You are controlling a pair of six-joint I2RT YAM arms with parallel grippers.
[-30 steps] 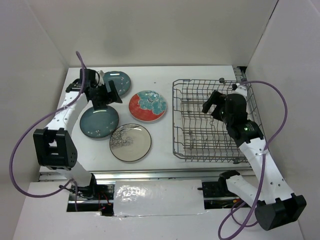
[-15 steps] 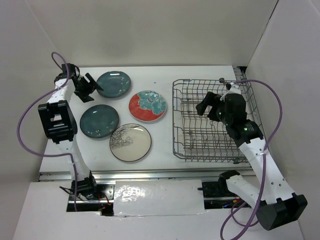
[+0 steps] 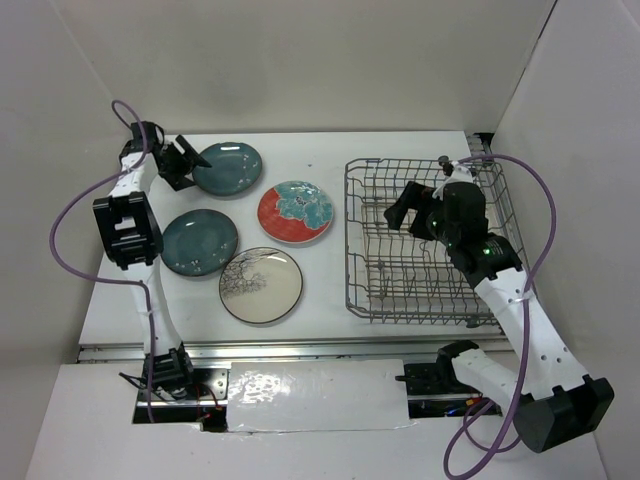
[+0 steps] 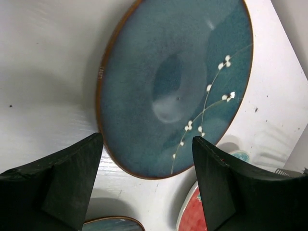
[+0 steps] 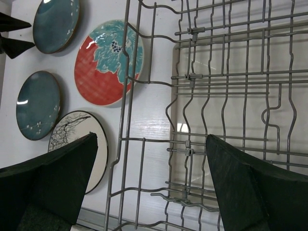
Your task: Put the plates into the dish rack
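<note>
nearest lies the grey-white plate (image 3: 261, 285), the near teal plate (image 3: 199, 242) at its 10 o'clock, the red plate (image 3: 296, 211) beyond. dish rack (image 3: 349, 250) at 3 o'clock (right gripper (image 5: 151, 139) spread wide above it). farthest, left gripper (image 3: 192, 162), jaws apart and grasping nothing, flanks the far teal plate (image 3: 228, 168) at its rim.

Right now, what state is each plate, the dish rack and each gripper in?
far teal plate: flat on the table, not gripped.
near teal plate: flat on the table, untouched.
red plate: flat on the table, untouched.
grey-white plate: flat on the table, untouched.
dish rack: upright, no plates in it.
left gripper: open, empty, over the far teal plate's edge.
right gripper: open, empty, over the dish rack.
</note>
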